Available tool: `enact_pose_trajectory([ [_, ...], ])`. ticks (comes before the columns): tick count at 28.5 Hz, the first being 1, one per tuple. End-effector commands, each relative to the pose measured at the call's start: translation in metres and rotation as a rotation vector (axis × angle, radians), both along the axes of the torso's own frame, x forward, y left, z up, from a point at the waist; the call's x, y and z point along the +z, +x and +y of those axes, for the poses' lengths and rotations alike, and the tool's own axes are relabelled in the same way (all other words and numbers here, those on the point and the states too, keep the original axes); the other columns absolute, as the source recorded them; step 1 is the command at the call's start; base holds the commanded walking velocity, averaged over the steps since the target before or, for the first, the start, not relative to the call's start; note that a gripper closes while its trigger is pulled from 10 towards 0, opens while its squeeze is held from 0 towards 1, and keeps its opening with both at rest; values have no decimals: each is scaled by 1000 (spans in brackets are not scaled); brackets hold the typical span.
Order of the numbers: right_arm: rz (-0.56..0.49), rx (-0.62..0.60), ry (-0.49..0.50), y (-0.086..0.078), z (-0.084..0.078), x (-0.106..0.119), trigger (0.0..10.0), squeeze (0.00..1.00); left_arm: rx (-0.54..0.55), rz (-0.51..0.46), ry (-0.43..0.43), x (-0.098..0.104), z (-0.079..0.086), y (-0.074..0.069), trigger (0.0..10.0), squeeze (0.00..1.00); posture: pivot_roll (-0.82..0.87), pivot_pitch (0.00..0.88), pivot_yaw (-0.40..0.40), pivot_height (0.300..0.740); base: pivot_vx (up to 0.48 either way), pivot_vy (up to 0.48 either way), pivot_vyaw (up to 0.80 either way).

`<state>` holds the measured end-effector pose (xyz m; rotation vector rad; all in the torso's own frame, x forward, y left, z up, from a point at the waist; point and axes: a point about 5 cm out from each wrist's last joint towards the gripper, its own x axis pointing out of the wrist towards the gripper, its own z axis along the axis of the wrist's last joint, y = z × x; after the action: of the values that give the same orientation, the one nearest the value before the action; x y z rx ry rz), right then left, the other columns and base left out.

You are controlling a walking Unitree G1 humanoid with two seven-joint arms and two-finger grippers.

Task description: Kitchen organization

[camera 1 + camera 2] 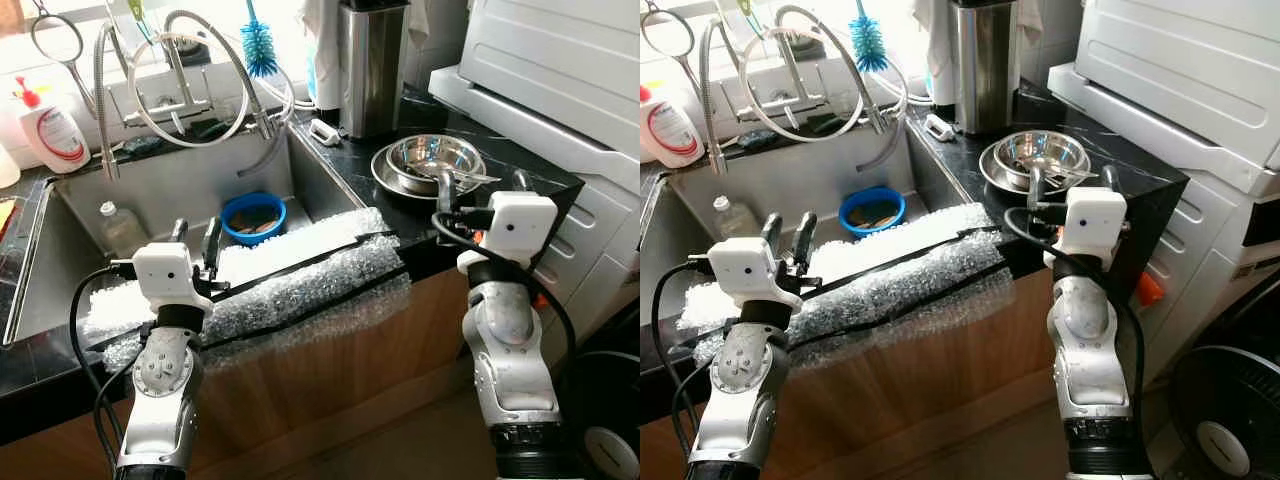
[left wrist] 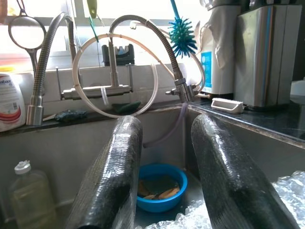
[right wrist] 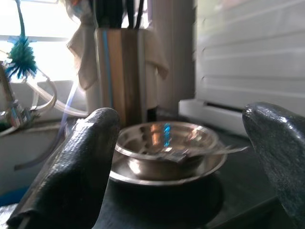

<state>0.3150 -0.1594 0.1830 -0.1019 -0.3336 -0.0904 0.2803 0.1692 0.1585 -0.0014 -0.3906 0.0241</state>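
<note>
Both arms are raised at the counter's front edge. My left gripper (image 1: 196, 240) stands open over the bubble wrap (image 1: 300, 275) that covers the sink's front rim. It points at a blue bowl (image 2: 159, 188) with scraps in it on the sink floor. My right gripper (image 1: 482, 188) is open too, just short of the stacked steel bowls (image 1: 432, 160) on the black counter. A utensil lies across the top steel bowl (image 3: 167, 143). Nothing is between either pair of fingers.
A clear plastic bottle (image 1: 120, 228) stands in the sink (image 1: 160, 185). Behind are hose faucets (image 1: 190, 90), a blue brush (image 1: 260, 45), a soap bottle (image 1: 50, 130) and a steel canister (image 1: 372, 65). A white appliance (image 1: 560, 60) stands right, a fan (image 1: 1230, 420) on the floor.
</note>
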Motion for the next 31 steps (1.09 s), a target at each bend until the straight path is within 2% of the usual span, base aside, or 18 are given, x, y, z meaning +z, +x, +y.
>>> enact_pose_trajectory([
  [1, -5, 17, 7, 4, 6, 4, 10000, 0, 0, 13, 20, -2, 2, -1, 10000, 0, -203, 0, 99, 740, 0, 0, 0],
  [10, 28, -12, 59, 13, 10, 1, 10000, 0, -13, 34, 39, -6, 0, -1, 10000, 0, -197, 0, 107, 740, 0, 0, 0],
  [17, 71, -8, 41, 16, 11, -5, 10000, 0, -20, 21, 51, -2, -3, 0, 10000, 0, -191, 0, 101, 740, 0, 0, 0],
  [29, 70, -49, 38, 21, 7, -4, 10000, 0, -19, 30, 50, -5, -2, -1, 10000, 0, -191, 0, 102, 740, 0, 0, 0],
  [30, 71, -51, 38, 21, 6, -4, 9176, 0, -19, 30, 50, -5, -2, -1, 10000, 0, -188, 0, 101, 740, 0, 0, 0],
  [31, 71, -52, 38, 21, 6, -4, 9176, 0, -19, 29, 50, -5, -3, -1, 10000, 0, -188, 0, 101, 740, 0, 0, 0],
])
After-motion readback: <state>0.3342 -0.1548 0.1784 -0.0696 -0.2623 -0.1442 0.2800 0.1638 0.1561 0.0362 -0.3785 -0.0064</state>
